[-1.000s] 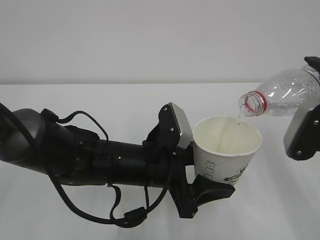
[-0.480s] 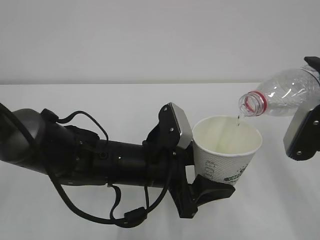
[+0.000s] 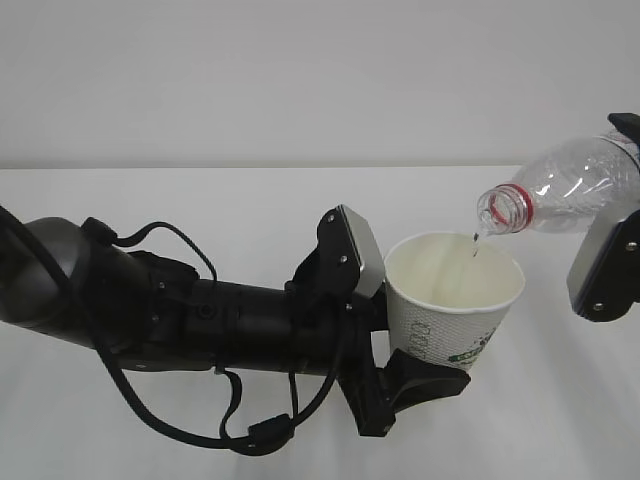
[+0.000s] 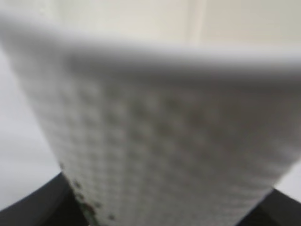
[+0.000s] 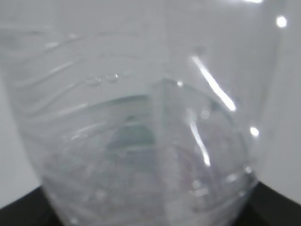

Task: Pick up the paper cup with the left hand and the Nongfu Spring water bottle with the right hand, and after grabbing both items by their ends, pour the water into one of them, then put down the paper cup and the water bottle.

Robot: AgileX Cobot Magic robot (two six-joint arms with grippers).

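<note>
Two grippers are loaded: the left hand (image 3: 405, 325) clasps the paper cup (image 3: 452, 300) off the table (image 3: 200, 200); above the cup's rim, the right hand (image 3: 610, 262) apparently grips the tilted Nongfu Spring water bottle (image 3: 565, 190), mouth dripping water (image 3: 475, 246).

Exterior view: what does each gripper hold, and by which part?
Left gripper clamps the white tapered paper cup by its lower side wall. Right gripper holds the tilted clear plastic bottle by its base end.

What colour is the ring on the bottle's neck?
Red, seen best in the exterior view, on the tilted water bottle just behind its open mouth.
</note>
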